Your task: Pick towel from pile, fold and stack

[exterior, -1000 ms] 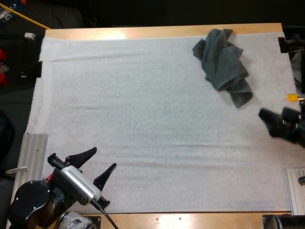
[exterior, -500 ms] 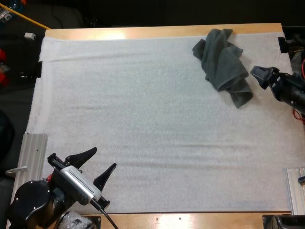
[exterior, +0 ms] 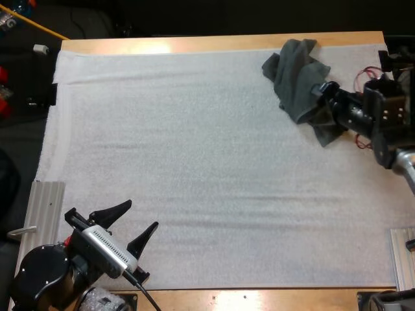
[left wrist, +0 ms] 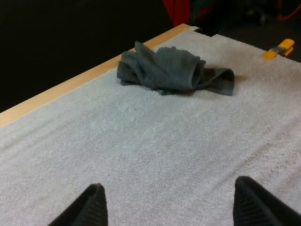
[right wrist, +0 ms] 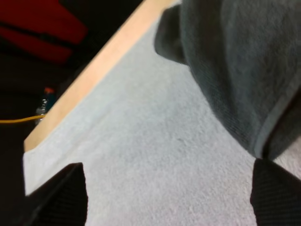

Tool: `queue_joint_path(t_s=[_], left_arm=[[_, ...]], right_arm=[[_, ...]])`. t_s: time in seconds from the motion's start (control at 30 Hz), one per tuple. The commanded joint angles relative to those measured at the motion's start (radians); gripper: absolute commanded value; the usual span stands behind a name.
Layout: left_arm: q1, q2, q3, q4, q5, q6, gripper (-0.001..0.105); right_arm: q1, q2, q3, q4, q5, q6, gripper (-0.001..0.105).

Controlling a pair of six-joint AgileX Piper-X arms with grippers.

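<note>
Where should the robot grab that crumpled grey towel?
Probably the towel by its thick folded edge facing the right gripper, coming from above on that side: the fold stands raised off the mat, so open jaws can straddle it.

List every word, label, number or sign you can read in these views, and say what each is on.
No text can be read in any view. The crumpled towel, the white mat, the wooden table, the left gripper and the right gripper bear no visible lettering.
</note>
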Motion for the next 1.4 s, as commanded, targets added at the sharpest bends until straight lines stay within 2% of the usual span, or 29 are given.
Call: queue_joint_path(t_s=[0.0,0.37,0.67,0.77,0.83,0.87,0.93,0.97,1.1,1.17,1.27,1.37], left_arm=[[-0.004,0.003,-0.005,-0.011,0.007,-0.014,0.055],[-0.004,0.003,-0.005,-0.011,0.007,-0.014,0.055],[-0.004,0.003,-0.005,-0.011,0.007,-0.027,0.055],[-0.004,0.003,-0.005,-0.011,0.007,-0.032,0.055],[-0.004,0.003,-0.005,-0.011,0.007,-0.031,0.055],[-0.004,0.003,-0.005,-0.011,0.007,-0.031,0.055],[-0.004,0.003,-0.005,-0.011,0.007,-0.031,0.055],[-0.004,0.003,-0.005,-0.011,0.007,-0.031,0.055],[-0.004,0.003,-0.005,-0.011,0.007,-0.031,0.055],[-0.004,0.003,-0.005,-0.011,0.007,-0.031,0.055],[-0.004,0.003,-0.005,-0.011,0.007,-0.031,0.055],[-0.004,0.003,-0.005,-0.011,0.007,-0.031,0.055]], right_arm=[[0.006,0.026,-0.014,-0.016,0.004,0.021,0.070],[0.023,0.259,-0.109,-0.046,0.004,0.041,0.070],[0.023,0.389,-0.153,-0.104,0.021,0.119,0.070],[0.023,0.411,-0.153,-0.140,0.022,0.124,0.058],[0.023,0.417,-0.153,-0.157,0.028,0.146,0.035],[0.023,0.418,-0.153,-0.159,0.032,0.146,0.028],[0.023,0.417,-0.153,-0.170,0.045,0.143,0.003],[0.023,0.417,-0.153,-0.170,0.049,0.143,0.000],[0.023,0.413,-0.153,-0.178,0.031,0.138,0.000],[0.025,0.401,-0.153,-0.176,0.007,0.099,0.000],[0.040,0.348,-0.153,-0.164,0.012,-0.044,0.000],[0.054,0.270,-0.153,-0.134,0.064,-0.172,0.000]])
